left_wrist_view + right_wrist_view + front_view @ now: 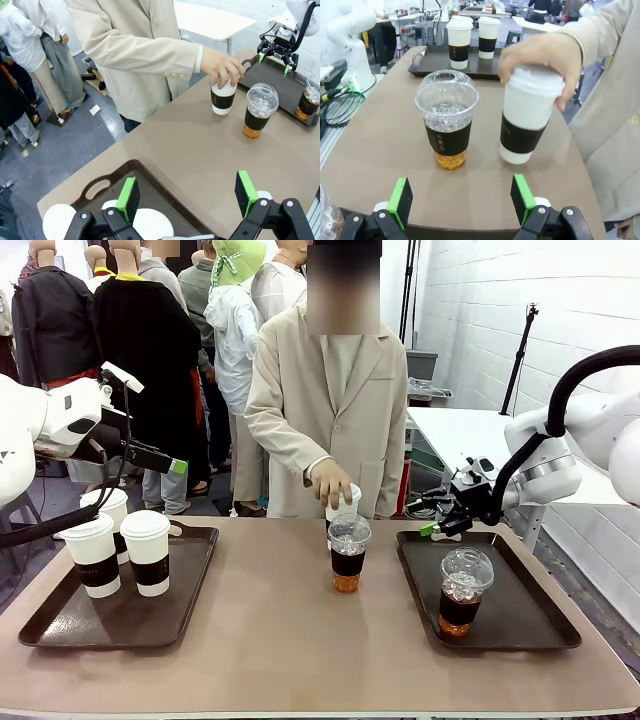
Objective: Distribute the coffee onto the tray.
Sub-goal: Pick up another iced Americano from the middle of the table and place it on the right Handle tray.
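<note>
Right wrist view — right gripper point(461, 194) wide open, empty, facing clear dome-lidded iced-coffee cup point(446, 107) on brown bench point(375, 150); best gripped squarely at its dark sleeve point(447, 141) — clear of person's hand point(540, 57) on adjacent white paper cup point(526, 125).

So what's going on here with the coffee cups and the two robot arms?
A person's hand holds a white paper cup by its lid at the middle of the table, beside a dome-lidded iced coffee. Three more paper cups stand on the left tray, another iced coffee on the right tray. Both grippers are open and empty: the left gripper over the left tray, the right gripper at the right tray, facing the two middle cups.
</note>
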Robot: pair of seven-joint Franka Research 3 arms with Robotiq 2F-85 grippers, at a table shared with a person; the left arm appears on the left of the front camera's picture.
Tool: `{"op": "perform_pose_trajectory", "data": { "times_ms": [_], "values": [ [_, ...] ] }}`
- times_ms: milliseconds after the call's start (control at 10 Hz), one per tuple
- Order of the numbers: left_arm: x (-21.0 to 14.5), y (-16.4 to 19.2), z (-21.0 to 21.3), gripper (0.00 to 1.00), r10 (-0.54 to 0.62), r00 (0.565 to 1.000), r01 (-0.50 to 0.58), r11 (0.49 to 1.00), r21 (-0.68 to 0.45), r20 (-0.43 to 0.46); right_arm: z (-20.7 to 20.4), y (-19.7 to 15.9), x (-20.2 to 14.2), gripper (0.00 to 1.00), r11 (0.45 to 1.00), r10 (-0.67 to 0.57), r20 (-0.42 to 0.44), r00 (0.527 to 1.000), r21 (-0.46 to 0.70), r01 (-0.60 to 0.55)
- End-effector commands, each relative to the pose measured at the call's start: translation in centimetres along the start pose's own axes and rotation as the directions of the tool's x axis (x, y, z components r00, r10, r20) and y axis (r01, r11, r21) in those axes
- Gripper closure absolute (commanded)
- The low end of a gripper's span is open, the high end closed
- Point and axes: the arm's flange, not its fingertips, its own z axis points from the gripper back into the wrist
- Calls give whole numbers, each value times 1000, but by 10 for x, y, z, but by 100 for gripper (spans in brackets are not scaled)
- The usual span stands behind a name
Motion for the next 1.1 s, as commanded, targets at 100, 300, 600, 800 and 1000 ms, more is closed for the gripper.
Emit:
{"op": "perform_pose_trajectory", "data": {
  "times_ms": [100,300,600,800,1000],
  "values": [
    [-1,0,-1,0,9,1000,-9,1000,3,-3,3,11,-3,0,1000,-11,23,1000,-18,11],
    [-1,0,-1,0,9,1000,-9,1000,3,-3,3,11,-3,0,1000,-12,25,1000,-17,12],
    [-1,0,-1,0,9,1000,-9,1000,3,-3,4,11,-3,0,1000,-11,23,1000,-14,11],
    [-1,0,-1,0,9,1000,-9,1000,3,-3,2,8,-3,0,1000,-11,27,1000,-8,11],
    [-1,0,-1,0,9,1000,-9,1000,3,-3,-6,-2,0,0,1000,-4,30,1000,13,4]
  ]
}}
